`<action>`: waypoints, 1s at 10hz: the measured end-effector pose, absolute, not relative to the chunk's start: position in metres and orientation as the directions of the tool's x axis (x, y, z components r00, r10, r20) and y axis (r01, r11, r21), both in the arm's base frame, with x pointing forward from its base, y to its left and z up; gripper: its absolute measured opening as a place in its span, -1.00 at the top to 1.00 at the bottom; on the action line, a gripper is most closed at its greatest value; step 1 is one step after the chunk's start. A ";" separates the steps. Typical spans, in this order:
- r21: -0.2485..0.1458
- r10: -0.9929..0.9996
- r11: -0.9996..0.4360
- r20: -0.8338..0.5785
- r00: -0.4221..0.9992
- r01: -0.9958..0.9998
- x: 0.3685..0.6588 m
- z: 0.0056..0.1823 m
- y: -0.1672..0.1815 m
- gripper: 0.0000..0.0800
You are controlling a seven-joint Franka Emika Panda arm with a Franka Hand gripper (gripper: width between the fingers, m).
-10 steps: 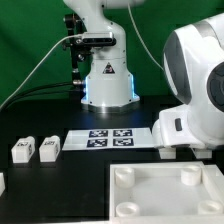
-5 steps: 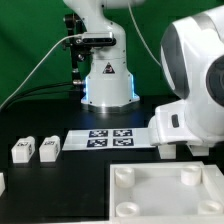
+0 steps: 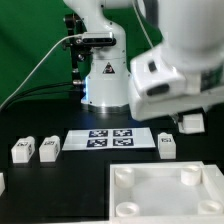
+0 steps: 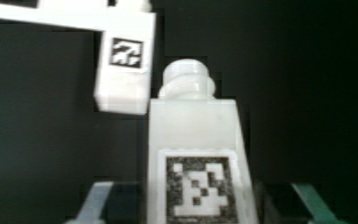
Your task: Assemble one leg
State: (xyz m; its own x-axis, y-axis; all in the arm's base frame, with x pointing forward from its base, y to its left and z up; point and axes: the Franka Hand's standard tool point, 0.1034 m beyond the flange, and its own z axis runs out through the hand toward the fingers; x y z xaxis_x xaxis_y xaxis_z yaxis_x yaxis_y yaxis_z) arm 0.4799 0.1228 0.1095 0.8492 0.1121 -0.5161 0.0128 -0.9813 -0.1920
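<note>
We see the claw (image 4: 201,203) clamped on the leg (image 4: 197,130). In the wrist view the chunky white block stands dead centre between the two fingers (image 4: 98,198), its tag (image 4: 197,185) facing the camera and its rounded peg (image 4: 188,75) pointing away. In the exterior view a block shows under the blurred arm (image 3: 170,70), toward the exterior view's right. We take it to be the same leg, seemingly carried off the black table (image 3: 40,205). A neighbouring leg (image 3: 168,145) sits near it, just off the end of the marker board (image 3: 110,138) and beyond the white panel (image 3: 160,205). Two more legs (image 3: 20,150) stand close together at the exterior view's left. We judge that the carry to a corner socket (image 3: 124,176) lies ahead, and several things could spoil it. A low swing could clip the neighbouring leg and knock it out of reach. The grip sits near one end of the block, so a fast move could let the leg pivot between the pads and bring the peg in tilted. A tilted or off-centre peg would catch the socket's rim rather than drop in. We can see nothing bracing the panel's left side, so a sideways push might slide it.
</note>
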 end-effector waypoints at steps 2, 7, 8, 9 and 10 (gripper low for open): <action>-0.183 0.083 -0.983 -0.344 0.935 0.020 0.492 0.131 0.116 0.27; -0.108 0.086 -0.989 0.141 0.986 0.102 0.556 0.137 0.103 0.27; -0.107 0.076 -0.988 0.267 0.961 0.108 0.584 0.151 0.106 0.27; -0.110 0.068 -0.987 0.363 0.929 0.115 0.601 0.157 0.113 0.27; -0.111 0.057 -0.987 0.454 0.889 0.119 0.611 0.162 0.116 0.27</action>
State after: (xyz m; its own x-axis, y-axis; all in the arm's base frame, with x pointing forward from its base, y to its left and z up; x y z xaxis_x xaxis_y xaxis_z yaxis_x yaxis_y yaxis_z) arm 0.6108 0.1164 0.1622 0.8893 0.0567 0.4539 0.1194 -0.9866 -0.1108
